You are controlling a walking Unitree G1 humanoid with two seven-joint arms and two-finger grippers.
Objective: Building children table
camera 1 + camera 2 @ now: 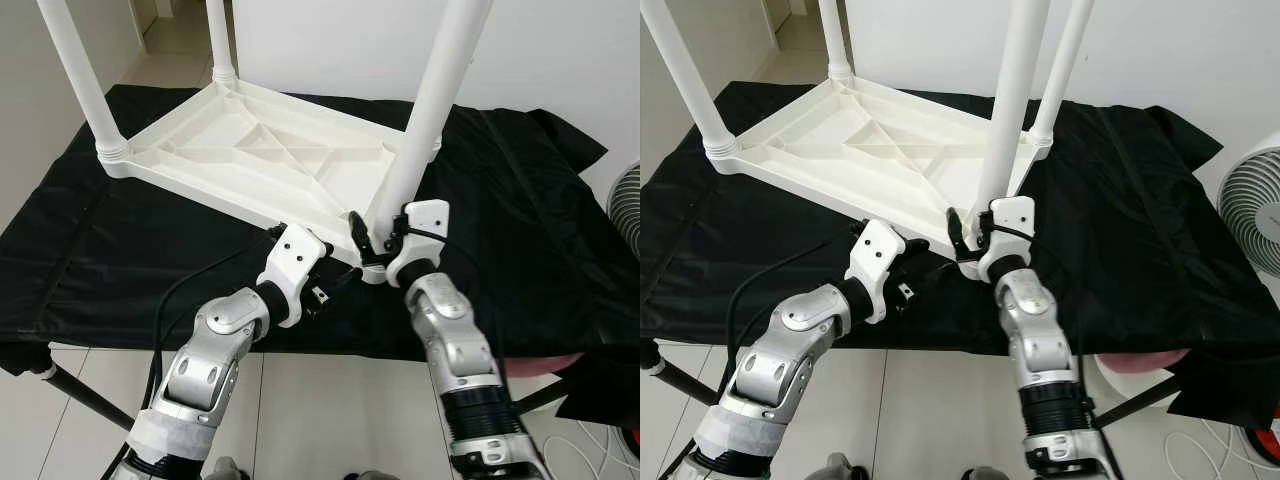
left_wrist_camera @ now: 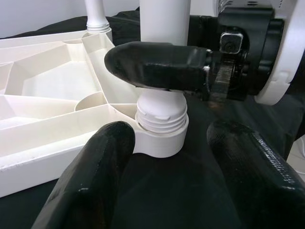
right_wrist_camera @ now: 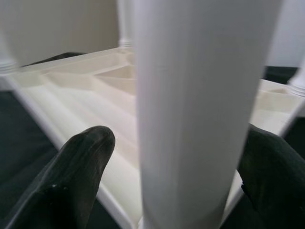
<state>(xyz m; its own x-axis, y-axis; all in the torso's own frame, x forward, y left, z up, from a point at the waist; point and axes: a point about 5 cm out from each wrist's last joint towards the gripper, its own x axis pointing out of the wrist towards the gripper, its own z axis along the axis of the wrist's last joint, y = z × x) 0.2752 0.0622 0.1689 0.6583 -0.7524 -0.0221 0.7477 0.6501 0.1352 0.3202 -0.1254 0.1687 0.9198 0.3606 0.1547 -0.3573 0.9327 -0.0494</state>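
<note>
We see the white plastic children's table (image 1: pixel 260 150) lying upside down on the black-draped worktop (image 1: pixel 540 250), its leg tops cut off by the frame. Our right gripper (image 1: pixel 378 236) fingers straddle the near white tubular leg (image 1: pixel 425 120) (contact unclear), while the left gripper (image 2: pixel 162 191) fingers stand open beside its threaded socket (image 2: pixel 161 125).

1. A black cloth (image 1: pixel 520 220) covers a low work surface and hangs over its near edge in folds.
2. A white fan (image 1: pixel 1252 212) with a round wire grille stands on the right, beside the cloth.
3. Pale floor tiles (image 1: pixel 300 410) lie below the cloth's edge.
4. A white wall (image 1: pixel 1160 50) rises behind the surface.
5. White cables (image 1: pixel 590 440) trail on the floor at lower right.
</note>
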